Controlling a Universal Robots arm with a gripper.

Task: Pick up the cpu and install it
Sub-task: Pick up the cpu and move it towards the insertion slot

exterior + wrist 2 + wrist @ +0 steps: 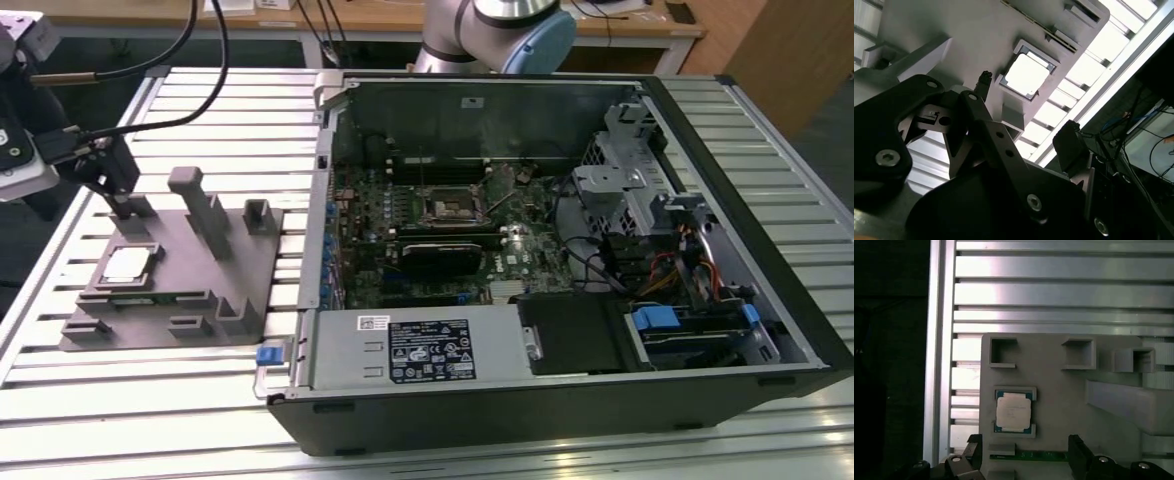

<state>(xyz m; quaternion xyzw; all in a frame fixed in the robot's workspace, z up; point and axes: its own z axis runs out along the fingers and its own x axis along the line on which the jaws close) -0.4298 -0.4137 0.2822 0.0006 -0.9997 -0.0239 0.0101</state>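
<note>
Pickup is the step in hand, and it is not yet made. Closest to the wrist cameras, the gripper point(1025, 460) hangs with its two black fingers spread wide and nothing clamped between them. It hovers over one edge of the grey fixture point(1069, 405), clear of the chip.

Just beyond the fingers lies the cpu point(1013, 411). It rests flat in a shallow square recess of the fixture, hemmed by low raised lips on two sides. In both wrist views its top reads as a pale silver-white plate; the first wrist view also shows a thin green rim of board around that plate. It looks level and squarely seated, not tilted or riding up on a lip. In the exterior view it sits toward that view's left, on the fixture's low part, with taller posts point(200, 205) standing beside it.

By my judgement the grasp calls for the open fingers to be centred over the chip, squared to its edges, and brought low enough to catch the thin sides without scraping the lips.

Under the fixture runs the slatted metal table point(1054, 290). Farther off, well apart from the chip, the open computer case point(400, 425) lies on its side, and the black socket point(451, 208) on its motherboard looks empty as far as I can tell.
</note>
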